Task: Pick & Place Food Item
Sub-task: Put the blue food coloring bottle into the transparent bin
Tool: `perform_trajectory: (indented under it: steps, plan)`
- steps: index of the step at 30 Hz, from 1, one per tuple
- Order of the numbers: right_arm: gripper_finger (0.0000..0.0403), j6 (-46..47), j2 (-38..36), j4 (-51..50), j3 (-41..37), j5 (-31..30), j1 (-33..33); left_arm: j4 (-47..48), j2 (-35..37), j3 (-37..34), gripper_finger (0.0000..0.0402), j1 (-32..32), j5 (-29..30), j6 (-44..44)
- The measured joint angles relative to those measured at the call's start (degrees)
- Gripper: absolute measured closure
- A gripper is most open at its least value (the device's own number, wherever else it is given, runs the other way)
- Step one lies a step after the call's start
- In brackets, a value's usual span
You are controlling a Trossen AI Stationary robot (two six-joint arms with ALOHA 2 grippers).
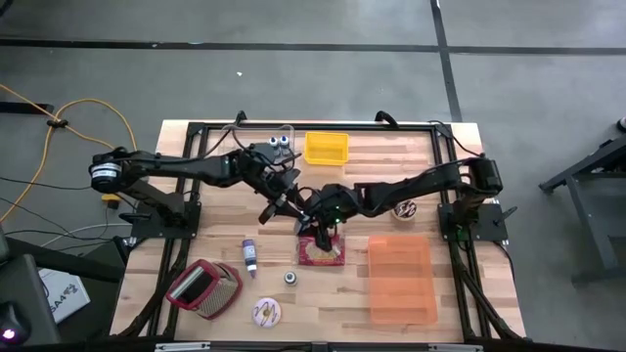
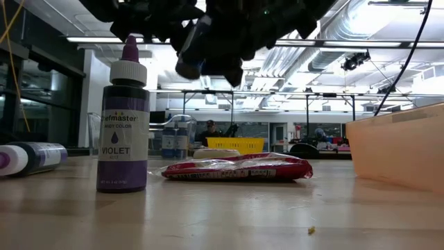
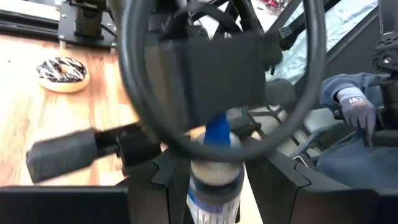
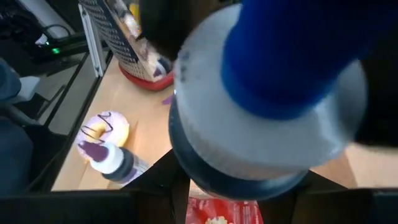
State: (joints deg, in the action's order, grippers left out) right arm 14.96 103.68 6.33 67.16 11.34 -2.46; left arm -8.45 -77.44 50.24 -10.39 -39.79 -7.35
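**A:** Low view first. What stands nearest on the table [image 2: 208, 215]?

**B:** An upright violet colouring bottle [image 2: 125, 132], at about 7 o'clock from the table's middle. A second violet bottle [image 2: 31, 157] lies on its side at about 8 o'clock from it. Just behind, a red food packet [image 2: 236, 168] lies flat on the wood.

**A:** And the packet from above?

**B:** It sits just on the 6 o'clock side of the middle, under the spot where both arms meet. An orange tray [image 1: 401, 279] lies just beside it at 3 o'clock. A pink doughnut [image 1: 265, 312] and a red grater [image 1: 203, 288] lie towards 7 o'clock, by the near edge.

**A:** The arms?

**B:** Both are raised above the packet and touch neither it nor the table. The left pincer [image 3: 208, 186] pinches a blue-capped bottle [image 4: 261, 124] by its body, with the cap pointing at the right arm. The right pincer [image 4: 242, 186] is tight against that same bottle. Whether it grips it, I cannot tell.

**A:** Farther back?

**B:** A chocolate doughnut [image 1: 405, 209] lies at 3 o'clock, close by the right arm. A yellow bin [image 1: 326, 147] stands at 12 o'clock by the far edge. Beyond the table, a person's gloved hand [image 3: 354, 106] shows.
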Motion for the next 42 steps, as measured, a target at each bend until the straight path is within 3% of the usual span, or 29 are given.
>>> perform_trajectory:
  steps: [32,42]
  plan:
    - [0.027,0.33,0.88,-0.5,-0.13,-0.84,0.15,-0.58,-2.65,0.11,0.0259,-1.71,-2.34,3.17]
    - [0.027,0.22,0.88,-0.62,-0.13,-0.69,0.13,-0.59,-2.65,0.11,0.0224,-1.73,-2.14,3.02]
